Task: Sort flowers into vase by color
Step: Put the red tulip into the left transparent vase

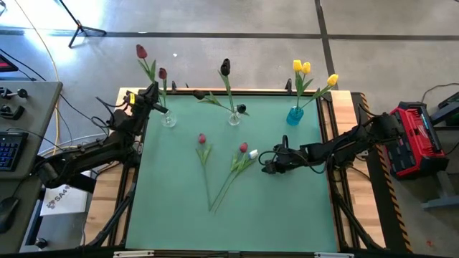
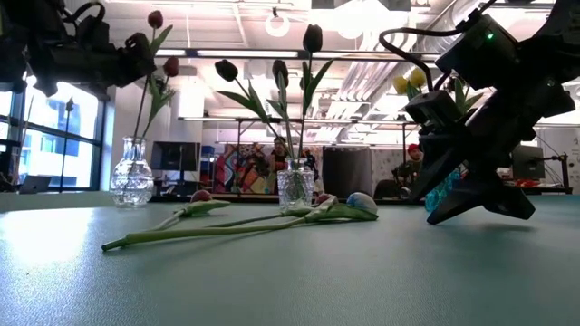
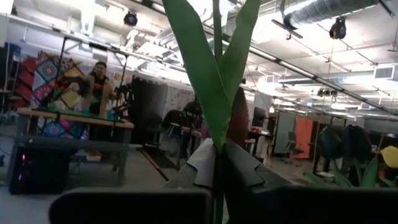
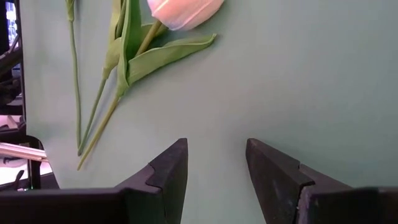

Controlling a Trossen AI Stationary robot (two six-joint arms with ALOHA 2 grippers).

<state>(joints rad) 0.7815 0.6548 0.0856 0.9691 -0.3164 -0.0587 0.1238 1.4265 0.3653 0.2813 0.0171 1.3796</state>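
Three vases stand along the table's far side. The clear left vase [image 1: 168,119] holds two dark red tulips [image 1: 141,51]. The clear middle vase [image 1: 234,118] holds black tulips [image 1: 226,67], and the blue vase [image 1: 295,115] holds yellow tulips [image 1: 302,68]. Two pink tulips [image 1: 202,138] and a white tulip [image 1: 254,153] lie flat on the green mat. My left gripper [image 1: 154,95] is above the left vase, shut on a tulip stem. My right gripper [image 1: 265,163] is low over the mat, open, just right of the white tulip head [image 4: 185,11], touching nothing. My left gripper pinches a thin green tulip stem [image 3: 217,186] between its two fingers [image 3: 249,174], just below where the long leaves [image 3: 211,81] branch off. The stem stands upright in the hold, above the left vase. I cannot tell which of the two dark red tulips it is.
Wooden boards [image 1: 351,143] border the green mat [image 1: 287,208] on both sides. The near half of the mat has free room. The stems of the lying tulips [image 1: 219,193] run toward the near edge. People [image 2: 279,149] and furniture show in the room beyond the table.
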